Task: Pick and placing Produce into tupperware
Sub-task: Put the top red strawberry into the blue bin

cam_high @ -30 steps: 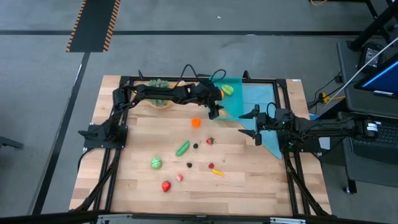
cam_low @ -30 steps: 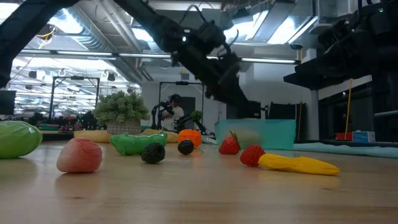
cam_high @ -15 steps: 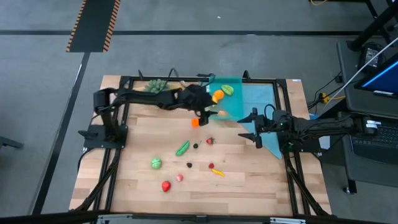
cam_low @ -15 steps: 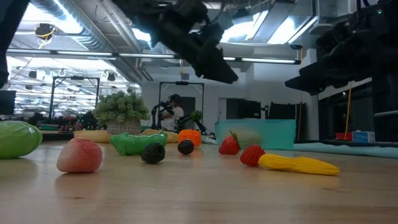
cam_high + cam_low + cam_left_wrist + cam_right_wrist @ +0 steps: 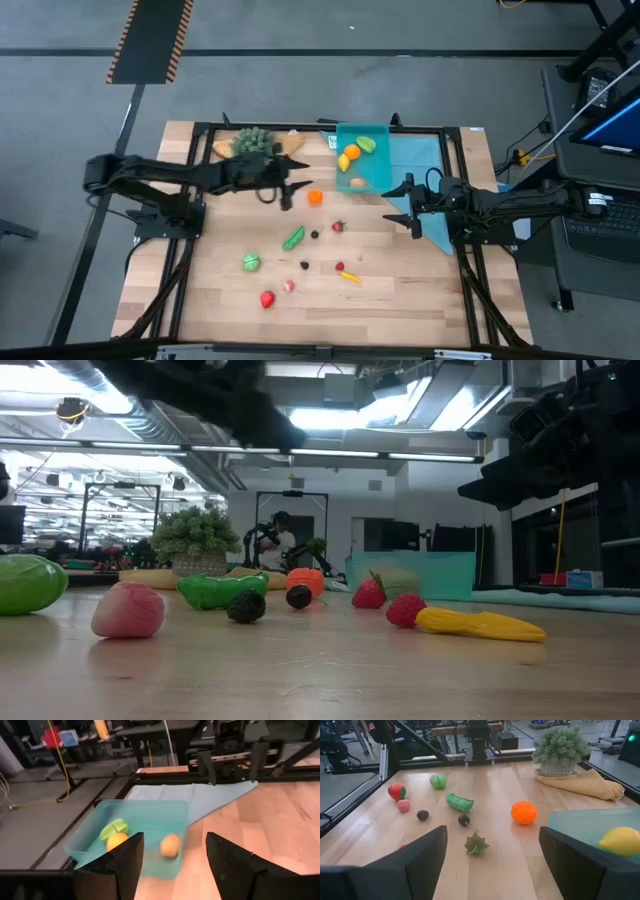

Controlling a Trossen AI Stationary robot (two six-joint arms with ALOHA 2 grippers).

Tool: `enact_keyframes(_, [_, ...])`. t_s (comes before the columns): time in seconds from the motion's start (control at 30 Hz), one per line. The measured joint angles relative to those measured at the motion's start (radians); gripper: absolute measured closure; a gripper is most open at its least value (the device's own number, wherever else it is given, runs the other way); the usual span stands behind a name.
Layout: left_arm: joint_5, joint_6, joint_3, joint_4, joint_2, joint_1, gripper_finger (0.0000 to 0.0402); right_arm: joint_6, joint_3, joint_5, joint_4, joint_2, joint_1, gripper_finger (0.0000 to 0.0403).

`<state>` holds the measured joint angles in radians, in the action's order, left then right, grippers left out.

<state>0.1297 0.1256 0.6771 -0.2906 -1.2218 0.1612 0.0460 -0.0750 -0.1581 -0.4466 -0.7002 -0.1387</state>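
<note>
The teal tupperware (image 5: 362,165) stands at the table's far side on the light-blue cloth, holding a green piece (image 5: 113,828), a yellow one, an orange one and a tan one. The rest of the produce lies loose on the wood: an orange pumpkin (image 5: 315,197), a strawberry (image 5: 338,226), a green pod (image 5: 293,238), a green cabbage (image 5: 251,262), and red, pink, dark and yellow pieces nearer the front. My left gripper (image 5: 286,192) hangs open to the left of the pumpkin, facing the tupperware. My right gripper (image 5: 405,204) waits open, right of the tupperware.
A bushy green plant (image 5: 253,141) on a tan board sits at the far edge, left of the tupperware. The light-blue cloth (image 5: 425,175) lies under the right arm. Bare wood shows at the table's left and near right. A dark frame rims the table.
My left arm has drawn back from over the tupperware toward the table's left and risen, so the tupperware and the pieces in it now show uncovered. The loose produce has stayed where it was.
</note>
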Motion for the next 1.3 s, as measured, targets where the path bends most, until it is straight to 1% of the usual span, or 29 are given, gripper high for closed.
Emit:
enact_keyframes(0.03, [-0.008,0.010,-0.025,0.005,0.038,0.003,0.0195,0.000,0.000,0.000,-0.002,0.000,0.000,0.0086])
enact_keyframes(0.2, [-0.121,0.016,-0.170,0.021,0.244,0.022,0.0195,0.002,0.000,0.000,-0.011,0.000,0.000,0.0086])
enact_keyframes(0.37, [-0.141,0.014,-0.313,0.031,0.444,0.024,0.0195,0.002,0.000,0.000,-0.029,0.000,0.000,0.0086])
enact_keyframes(0.47, [-0.159,0.004,-0.374,0.049,0.568,0.023,0.0195,0.004,0.000,0.000,-0.040,0.000,0.000,0.0086])
enact_keyframes(0.53, [-0.182,-0.041,-0.399,0.068,0.633,0.021,0.0195,0.004,0.000,0.000,-0.053,0.000,0.000,0.0086])
enact_keyframes(0.6, [-0.226,-0.075,-0.426,0.077,0.669,0.013,0.0195,0.002,0.000,0.000,-0.080,0.000,0.000,0.0086])
enact_keyframes(0.67, [-0.259,-0.090,-0.443,0.072,0.677,-0.004,0.0195,-0.023,0.000,0.000,-0.092,0.000,0.000,0.0086])
enact_keyframes(0.8, [-0.249,-0.095,-0.454,0.070,0.643,-0.044,0.0195,-0.047,0.000,0.001,-0.094,0.000,0.001,0.0086])
enact_keyframes(0.97, [-0.248,-0.060,-0.454,0.069,0.575,-0.101,0.0195,-0.028,-0.010,0.012,-0.085,0.000,0.063,0.0086])
enact_keyframes(1.07, [-0.248,-0.060,-0.454,0.074,0.545,-0.124,0.0195,-0.028,-0.040,0.064,-0.059,-0.004,0.125,0.0086])
enact_keyframes(1.3, [-0.246,-0.070,-0.454,0.071,0.534,-0.139,0.0195,-0.051,-0.159,0.209,0.143,-0.059,0.265,0.0086])
